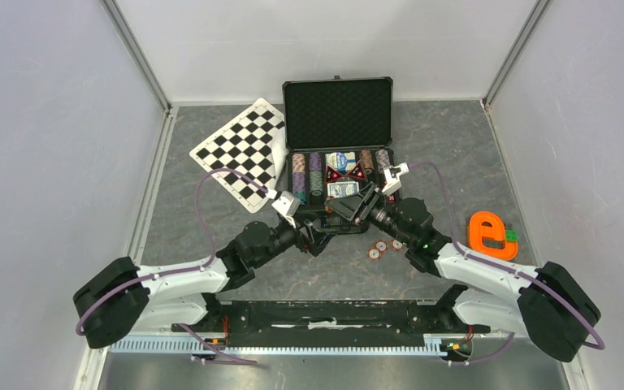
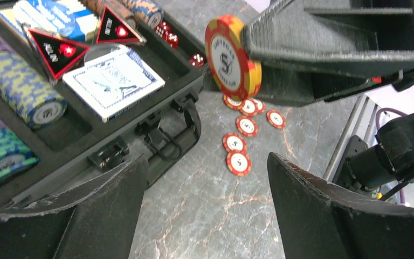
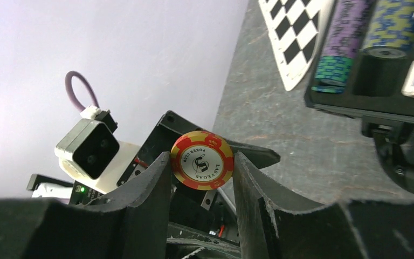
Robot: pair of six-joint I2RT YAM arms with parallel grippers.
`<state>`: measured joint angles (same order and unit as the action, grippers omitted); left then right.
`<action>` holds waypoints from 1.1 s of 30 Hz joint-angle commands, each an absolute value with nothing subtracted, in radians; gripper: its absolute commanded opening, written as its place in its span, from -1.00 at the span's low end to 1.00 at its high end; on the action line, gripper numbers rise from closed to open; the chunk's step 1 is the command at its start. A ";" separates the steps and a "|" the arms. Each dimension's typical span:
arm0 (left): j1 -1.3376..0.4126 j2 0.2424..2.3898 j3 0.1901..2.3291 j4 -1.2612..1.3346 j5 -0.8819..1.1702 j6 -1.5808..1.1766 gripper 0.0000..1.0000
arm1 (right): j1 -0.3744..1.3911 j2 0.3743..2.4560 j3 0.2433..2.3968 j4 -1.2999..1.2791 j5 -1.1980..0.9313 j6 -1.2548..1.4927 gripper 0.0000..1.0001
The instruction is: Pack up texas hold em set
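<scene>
Right gripper (image 3: 202, 159) clamped on red-yellow chip (image 2: 232, 56), held by rim, above table (image 2: 205, 216). Left gripper (image 2: 207, 162) jaws apart, empty, chip just ahead of them. Open case (image 1: 337, 114) just beyond both; loose chips (image 2: 242, 135) on table nearby.

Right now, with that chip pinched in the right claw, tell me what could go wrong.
1. The right claw grips the red-yellow chip by its rim only; it could slip and roll away.
2. The open left claw sits close; a mistimed handover may drop them.
3. Loose chips lie beside the case and a low arm could scatter them.
</scene>
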<state>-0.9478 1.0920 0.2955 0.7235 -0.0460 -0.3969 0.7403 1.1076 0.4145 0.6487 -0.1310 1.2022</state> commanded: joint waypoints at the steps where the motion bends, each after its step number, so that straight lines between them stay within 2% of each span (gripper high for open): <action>1: -0.976 1.109 0.354 0.869 -0.121 -0.304 0.73 | 0.755 1.083 0.399 0.757 -0.113 1.239 -0.57; 3: -0.984 1.106 0.356 0.876 -0.132 -0.295 0.72 | 0.755 1.064 0.385 0.748 -0.096 1.234 -0.57; 12: -0.989 1.100 0.355 0.912 -0.154 -0.268 0.36 | 0.755 1.020 0.383 0.668 -0.061 1.197 -0.57; 26: -1.007 1.184 0.411 0.978 -0.162 -0.217 0.19 | 0.769 1.021 0.372 0.665 -0.058 1.207 -0.58; 29: -1.009 1.194 0.417 0.982 -0.174 -0.208 0.00 | 0.770 1.019 0.368 0.667 -0.056 1.209 -0.57; 33: -1.011 1.207 0.435 0.965 -0.185 -0.197 -0.44 | 0.773 1.024 0.368 0.672 -0.058 1.209 -0.57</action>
<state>-1.0058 1.1938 0.3878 0.9157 -0.1440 -0.2588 0.7658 1.0336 0.3771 0.6373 -0.0681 1.2140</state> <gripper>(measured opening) 0.377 0.468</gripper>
